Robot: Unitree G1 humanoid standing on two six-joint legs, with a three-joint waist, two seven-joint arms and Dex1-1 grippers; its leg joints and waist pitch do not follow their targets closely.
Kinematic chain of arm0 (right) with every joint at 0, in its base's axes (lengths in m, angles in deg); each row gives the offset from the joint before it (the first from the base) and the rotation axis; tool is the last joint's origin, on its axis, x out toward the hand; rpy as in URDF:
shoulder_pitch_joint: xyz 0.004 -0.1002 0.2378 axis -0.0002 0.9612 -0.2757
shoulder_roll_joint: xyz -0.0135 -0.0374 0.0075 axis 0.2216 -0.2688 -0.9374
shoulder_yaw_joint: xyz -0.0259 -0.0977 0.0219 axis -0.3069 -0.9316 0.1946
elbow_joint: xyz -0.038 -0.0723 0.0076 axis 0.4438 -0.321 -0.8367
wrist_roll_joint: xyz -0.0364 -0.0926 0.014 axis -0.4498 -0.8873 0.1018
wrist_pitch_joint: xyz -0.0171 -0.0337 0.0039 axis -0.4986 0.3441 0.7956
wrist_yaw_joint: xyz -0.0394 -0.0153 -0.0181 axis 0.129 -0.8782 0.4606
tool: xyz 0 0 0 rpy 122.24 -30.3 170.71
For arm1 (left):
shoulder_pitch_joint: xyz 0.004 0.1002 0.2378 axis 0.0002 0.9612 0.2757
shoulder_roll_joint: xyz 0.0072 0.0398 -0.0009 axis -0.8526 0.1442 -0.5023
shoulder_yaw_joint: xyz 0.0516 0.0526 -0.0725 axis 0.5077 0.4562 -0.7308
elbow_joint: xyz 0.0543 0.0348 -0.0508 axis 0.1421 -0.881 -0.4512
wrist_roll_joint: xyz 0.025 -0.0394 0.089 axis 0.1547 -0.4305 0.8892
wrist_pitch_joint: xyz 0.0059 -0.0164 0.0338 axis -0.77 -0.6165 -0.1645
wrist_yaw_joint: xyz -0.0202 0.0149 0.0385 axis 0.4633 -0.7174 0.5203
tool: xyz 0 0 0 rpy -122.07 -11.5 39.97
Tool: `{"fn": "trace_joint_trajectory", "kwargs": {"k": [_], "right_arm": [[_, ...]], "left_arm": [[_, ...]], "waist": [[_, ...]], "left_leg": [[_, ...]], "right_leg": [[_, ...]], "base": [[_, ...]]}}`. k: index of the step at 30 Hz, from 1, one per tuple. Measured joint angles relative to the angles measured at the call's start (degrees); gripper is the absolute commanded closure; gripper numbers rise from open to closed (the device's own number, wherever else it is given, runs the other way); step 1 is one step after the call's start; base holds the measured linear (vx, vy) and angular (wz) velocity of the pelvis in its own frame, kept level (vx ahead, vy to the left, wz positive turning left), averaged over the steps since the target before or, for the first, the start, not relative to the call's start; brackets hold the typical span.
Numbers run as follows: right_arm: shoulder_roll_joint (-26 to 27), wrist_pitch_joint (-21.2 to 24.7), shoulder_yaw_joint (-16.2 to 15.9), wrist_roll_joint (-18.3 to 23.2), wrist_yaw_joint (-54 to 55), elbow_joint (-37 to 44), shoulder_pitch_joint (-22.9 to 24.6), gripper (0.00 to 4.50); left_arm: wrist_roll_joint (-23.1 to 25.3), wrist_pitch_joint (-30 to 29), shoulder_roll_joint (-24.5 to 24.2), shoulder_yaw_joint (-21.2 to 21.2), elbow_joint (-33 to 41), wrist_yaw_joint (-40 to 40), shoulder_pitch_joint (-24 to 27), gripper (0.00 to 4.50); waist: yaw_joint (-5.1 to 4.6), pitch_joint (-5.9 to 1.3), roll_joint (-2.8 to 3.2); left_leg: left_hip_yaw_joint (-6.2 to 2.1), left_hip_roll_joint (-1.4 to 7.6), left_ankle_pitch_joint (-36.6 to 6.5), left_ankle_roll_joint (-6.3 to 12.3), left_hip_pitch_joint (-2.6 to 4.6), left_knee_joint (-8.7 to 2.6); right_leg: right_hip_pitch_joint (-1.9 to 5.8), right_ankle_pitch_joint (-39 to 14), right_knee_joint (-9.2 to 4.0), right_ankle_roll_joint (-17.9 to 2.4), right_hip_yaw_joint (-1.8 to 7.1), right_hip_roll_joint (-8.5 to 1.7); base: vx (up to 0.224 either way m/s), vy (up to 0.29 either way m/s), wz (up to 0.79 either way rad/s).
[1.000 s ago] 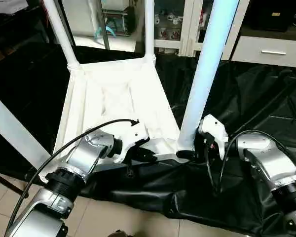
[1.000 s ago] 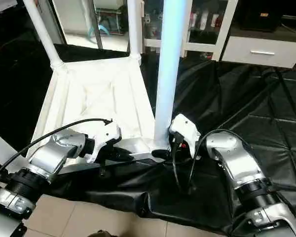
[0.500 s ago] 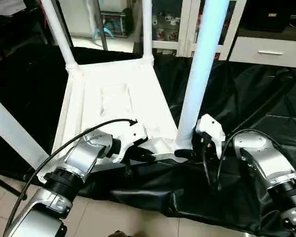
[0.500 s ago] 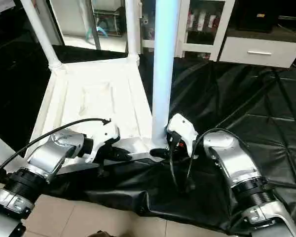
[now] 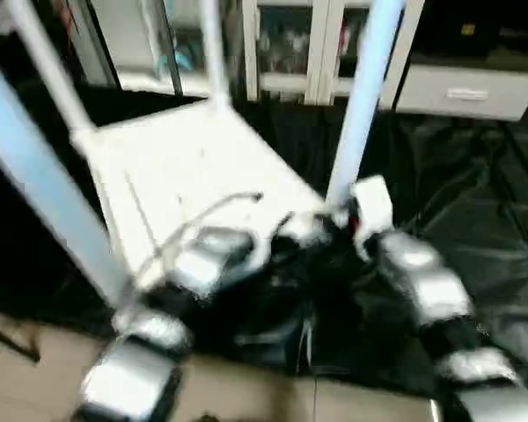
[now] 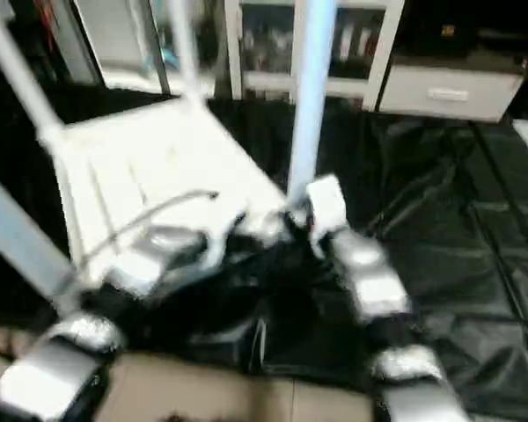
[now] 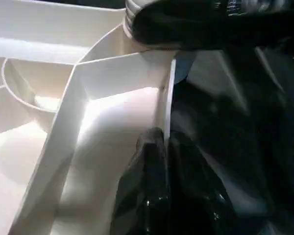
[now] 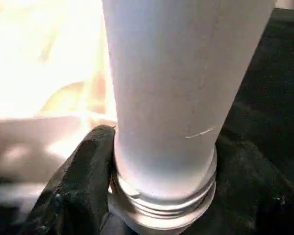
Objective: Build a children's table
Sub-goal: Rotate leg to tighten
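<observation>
Upside down, white tabletop (image 5: 185, 158), legs (image 5: 363, 97) upright.

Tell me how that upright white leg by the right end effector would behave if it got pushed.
The leg looks like a stiff, smooth plastic tube, so probably light and slippery. Tall and upright, with threads still showing at its base, it may wobble or tip.
</observation>
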Motion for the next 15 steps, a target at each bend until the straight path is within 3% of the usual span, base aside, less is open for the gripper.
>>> {"fn": "trace_joint_trajectory", "kwargs": {"k": [2,9,12,15], "right_arm": [[2.7,-0.2,1.2,-1.1,6.6,-0.7,-0.7,1.85],[3.4,-2.2,1.1,-2.5,8.4,-1.1,-0.5,1.85],[3.1,-2.3,1.7,-2.4,7.5,0.1,0.3,1.15],[1.9,-0.3,1.5,0.3,1.9,4.9,2.9,1.07]], "left_arm": [[0.0,0.9,1.4,-0.4,-2.4,-2.4,-1.2,4.5],[0.2,2.5,1.6,-0.3,-3.7,-2.6,-1.7,4.5],[0.2,3.5,1.8,-0.1,-4.9,-2.6,-2.2,4.5],[0.5,4.6,0.2,-0.7,-5.4,-3.8,-2.4,4.5]], "waist": [[0.32,-0.09,0.14],[0.6,-0.23,0.75],[0.74,-0.22,1.08],[-0.14,-0.17,1.1]], "left_leg": [[0.0,-0.03,0.0,-0.03,0.02,-0.21],[0.0,-0.03,0.1,-0.05,-0.07,-0.42],[0.01,-0.05,0.1,-0.05,-0.07,-0.44],[-0.01,-0.01,0.1,-0.04,-0.06,-0.46]], "right_leg": [[0.03,0.0,-0.2,0.0,-0.03,0.0],[0.09,0.2,-0.69,0.3,-0.11,0.01],[0.14,0.2,-0.73,0.3,-0.13,-0.02],[0.05,0.3,-0.74,0.4,-0.08,0.05]], "base": [[0.0,0.0,0.0],[0.0,0.0,0.0],[0.0,0.0,0.0],[0.0,0.0,0.0]]}}
